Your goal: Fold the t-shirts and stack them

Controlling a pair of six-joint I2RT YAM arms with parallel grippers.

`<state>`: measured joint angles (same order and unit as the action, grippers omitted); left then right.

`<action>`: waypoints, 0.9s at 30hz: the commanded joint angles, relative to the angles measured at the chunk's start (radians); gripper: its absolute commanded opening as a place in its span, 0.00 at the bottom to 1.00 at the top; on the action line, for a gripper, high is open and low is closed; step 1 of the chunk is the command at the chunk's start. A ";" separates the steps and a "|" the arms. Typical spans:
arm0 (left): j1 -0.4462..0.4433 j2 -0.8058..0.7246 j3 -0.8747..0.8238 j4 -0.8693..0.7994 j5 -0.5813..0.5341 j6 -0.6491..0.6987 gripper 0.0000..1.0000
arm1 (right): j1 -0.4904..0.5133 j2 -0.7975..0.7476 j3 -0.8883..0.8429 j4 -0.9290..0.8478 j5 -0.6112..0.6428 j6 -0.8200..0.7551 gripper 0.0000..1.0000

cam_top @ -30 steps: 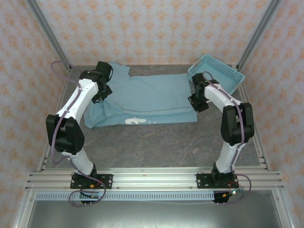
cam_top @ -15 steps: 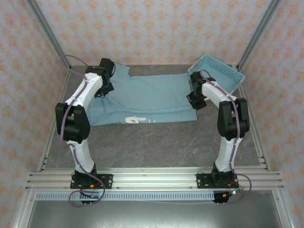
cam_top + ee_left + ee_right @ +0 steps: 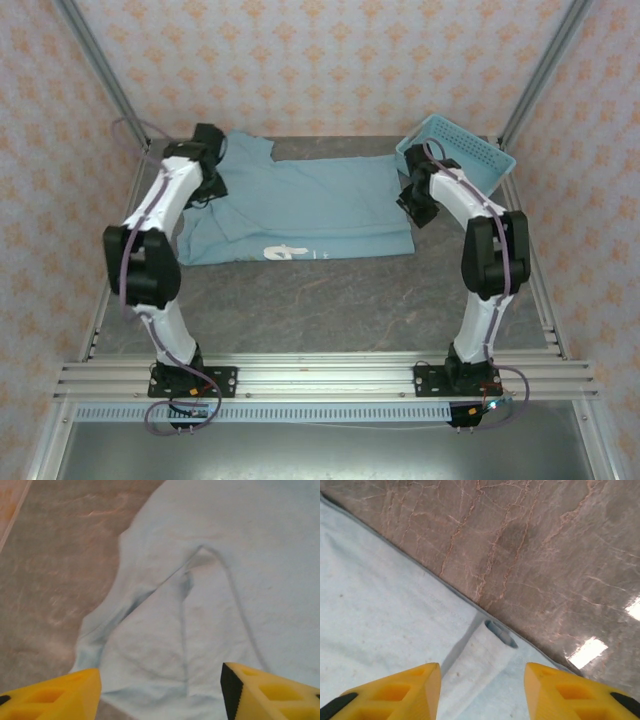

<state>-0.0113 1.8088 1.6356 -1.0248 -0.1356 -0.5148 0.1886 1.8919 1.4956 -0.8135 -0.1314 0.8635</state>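
Standing apart with nothing clamped between them, the yellow fingers (image 3: 55, 695) of the left hand (image 3: 160, 692) frame a rumpled stretch of the t-shirt (image 3: 225, 580), where a curved seam and a soft crease run through the pale cloth; whether the tips touch the fabric cannot be told. To the left of that hand the shirt's wavy edge gives way to the bare brown bench (image 3: 55, 555). The right hand (image 3: 482, 690) is likewise spread and empty, its two yellow fingers (image 3: 405, 692) on either side of a small turned-over flap (image 3: 490, 650) at the shirt's hem. Beyond the flap the straight edge of the cloth runs diagonally against the veined, glossy bench top. Seen from above, the left hand (image 3: 203, 180) is over the far left part of the t-shirt (image 3: 310, 205), and the right hand (image 3: 418, 205) is at its right edge. The light teal shirt lies spread on the far half of the bench (image 3: 330, 300) between the two hands, one layer folded over. A strip of white lettering (image 3: 285, 252) shows along its near edge. A light-blue lattice basket (image 3: 470, 155) sits in the far right corner, just beside the shirt and the right arm.
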 commanded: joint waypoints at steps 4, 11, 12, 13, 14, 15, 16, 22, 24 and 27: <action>0.168 -0.126 -0.344 -0.002 0.284 -0.127 0.43 | 0.013 -0.185 -0.237 0.112 -0.092 -0.101 0.35; 0.274 -0.095 -0.442 0.102 0.315 -0.141 0.42 | 0.031 -0.227 -0.397 0.177 -0.116 -0.140 0.33; 0.279 -0.084 -0.434 0.097 0.291 -0.136 0.42 | 0.030 -0.222 -0.405 0.177 -0.112 -0.144 0.33; 0.285 -0.073 -0.425 0.085 0.271 -0.136 0.42 | 0.032 -0.216 -0.409 0.177 -0.110 -0.149 0.33; 0.290 -0.063 -0.418 0.076 0.252 -0.138 0.42 | 0.031 -0.207 -0.410 0.174 -0.104 -0.153 0.33; 0.298 -0.060 -0.422 0.077 0.237 -0.145 0.42 | 0.030 -0.198 -0.407 0.169 -0.097 -0.156 0.33; 0.306 -0.063 -0.429 0.085 0.229 -0.153 0.41 | 0.029 -0.191 -0.404 0.167 -0.093 -0.158 0.33; 0.353 -0.041 -0.436 0.158 0.233 -0.195 0.40 | 0.028 -0.143 -0.372 0.149 -0.068 -0.173 0.32; 0.353 -0.011 -0.420 0.171 0.241 -0.195 0.40 | 0.028 -0.124 -0.361 0.143 -0.061 -0.178 0.32; 0.353 0.038 -0.400 0.169 0.236 -0.194 0.40 | 0.028 -0.098 -0.349 0.124 -0.034 -0.185 0.33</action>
<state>0.3412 1.8038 1.2068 -0.8730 0.1230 -0.6891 0.2199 1.7725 1.1118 -0.6571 -0.2245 0.7010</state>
